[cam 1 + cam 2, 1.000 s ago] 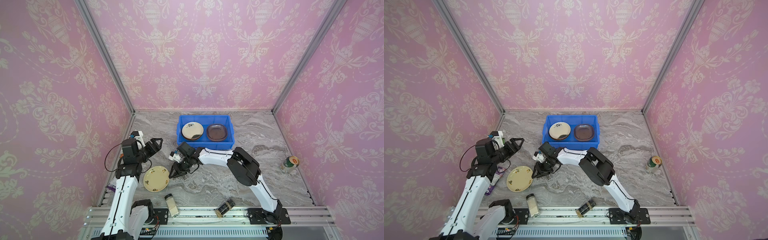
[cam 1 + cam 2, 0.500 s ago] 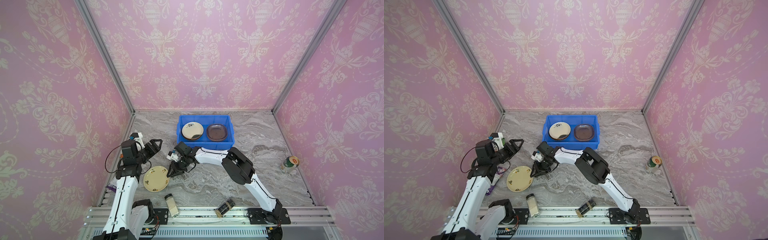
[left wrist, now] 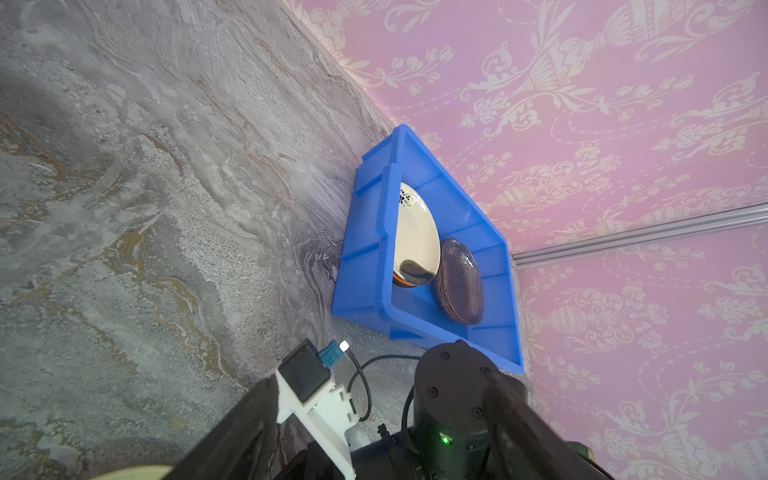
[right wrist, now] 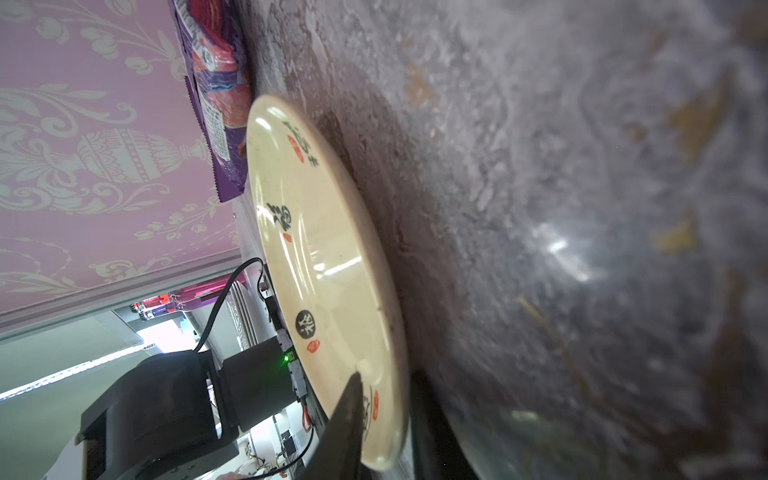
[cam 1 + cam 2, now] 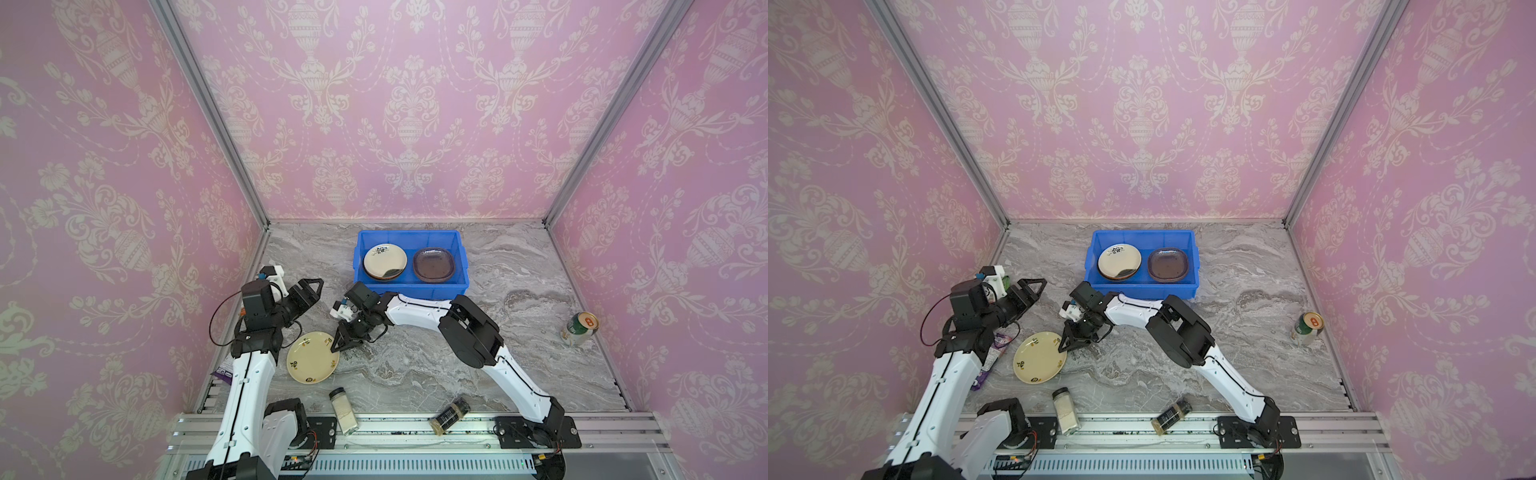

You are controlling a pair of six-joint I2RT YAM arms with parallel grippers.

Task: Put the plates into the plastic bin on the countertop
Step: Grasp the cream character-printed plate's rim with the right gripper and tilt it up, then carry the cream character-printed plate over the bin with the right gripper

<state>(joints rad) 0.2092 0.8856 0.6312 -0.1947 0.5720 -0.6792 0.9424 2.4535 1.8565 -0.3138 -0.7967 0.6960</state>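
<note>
Silver metal rail (image 5: 395,432) is seen nearest, carrying both arm bases. Just beyond, on the grey-veined marble-look countertop (image 5: 415,370), two spice jars are laid on their sides, a pale-filled jar (image 5: 344,412) and a dark jar (image 5: 449,415), well apart. Farther in, toward the left, a cream plate (image 5: 311,358) with dark and red motifs is set flat, a purple snack packet (image 4: 216,95) beside it. The right gripper (image 5: 336,345) is placed at this plate's rim. One of its fingers (image 4: 351,415) is laid on the plate's upper face and the other shows outside the rim; whether the rim is pinched cannot be told. The left gripper (image 5: 312,294) is held above the counter, jaws spread wide. A green can (image 5: 579,329) is stood at the right. Farthest back, the blue plastic bin (image 5: 409,237) is seen holding a floral cream plate (image 5: 384,259) atop a stack and, beside it, purplish-brown glass plates (image 5: 434,264).
</note>
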